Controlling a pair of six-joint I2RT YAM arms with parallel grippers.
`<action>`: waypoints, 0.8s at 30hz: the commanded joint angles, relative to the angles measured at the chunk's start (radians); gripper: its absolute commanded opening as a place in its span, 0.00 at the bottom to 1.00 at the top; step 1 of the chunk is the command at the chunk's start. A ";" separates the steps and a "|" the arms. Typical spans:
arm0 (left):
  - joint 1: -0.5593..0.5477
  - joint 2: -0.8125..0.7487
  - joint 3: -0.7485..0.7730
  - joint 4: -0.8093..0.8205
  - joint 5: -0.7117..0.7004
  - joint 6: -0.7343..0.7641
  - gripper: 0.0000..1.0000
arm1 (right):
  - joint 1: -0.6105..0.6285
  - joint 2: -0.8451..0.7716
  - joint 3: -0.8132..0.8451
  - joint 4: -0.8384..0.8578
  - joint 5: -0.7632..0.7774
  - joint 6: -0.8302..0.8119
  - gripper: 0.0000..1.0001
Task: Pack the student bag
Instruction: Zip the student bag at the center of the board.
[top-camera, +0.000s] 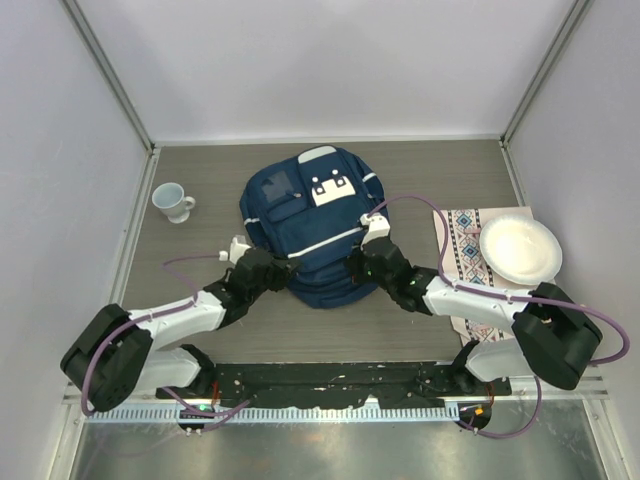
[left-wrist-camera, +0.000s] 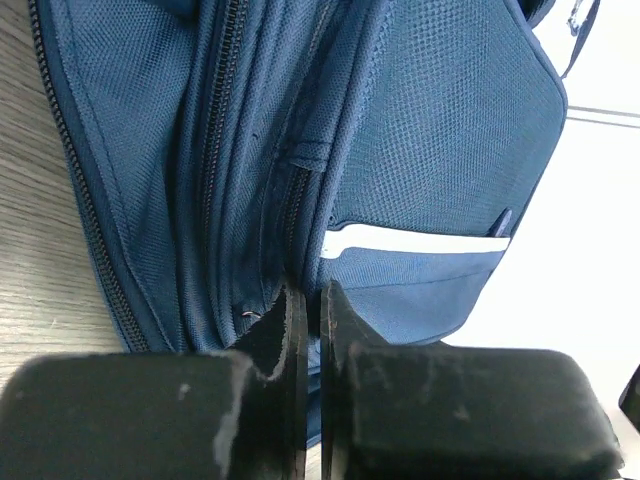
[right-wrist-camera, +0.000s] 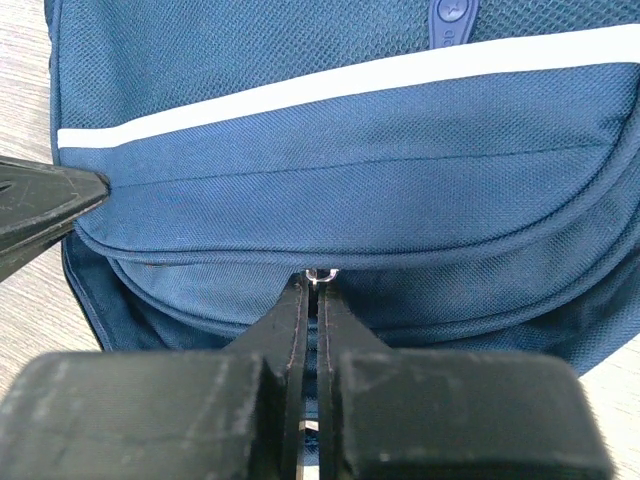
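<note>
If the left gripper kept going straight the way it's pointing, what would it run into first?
The student bag: the left gripper has its tips right at the zipper seam, seemingly pinching it, so navy fabric comes first.

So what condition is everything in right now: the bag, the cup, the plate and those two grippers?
Student bag: lying flat, front up.
Cup: upright.
Plate: empty, resting on the patterned cloth.
Patterned cloth: spread flat.
Left gripper: closed to a thin slit on the student bag's side seam.
Right gripper: shut on a zip pull at the student bag's near edge.
</note>
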 joint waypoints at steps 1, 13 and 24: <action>0.005 -0.031 0.060 0.009 -0.059 0.112 0.00 | 0.016 -0.045 -0.002 0.031 0.005 0.003 0.01; 0.467 -0.034 0.193 -0.341 0.433 0.682 0.00 | 0.005 -0.068 0.005 -0.020 0.134 -0.062 0.01; 0.544 0.017 0.286 -0.397 0.542 0.740 0.18 | -0.007 -0.066 0.002 0.021 0.033 -0.052 0.01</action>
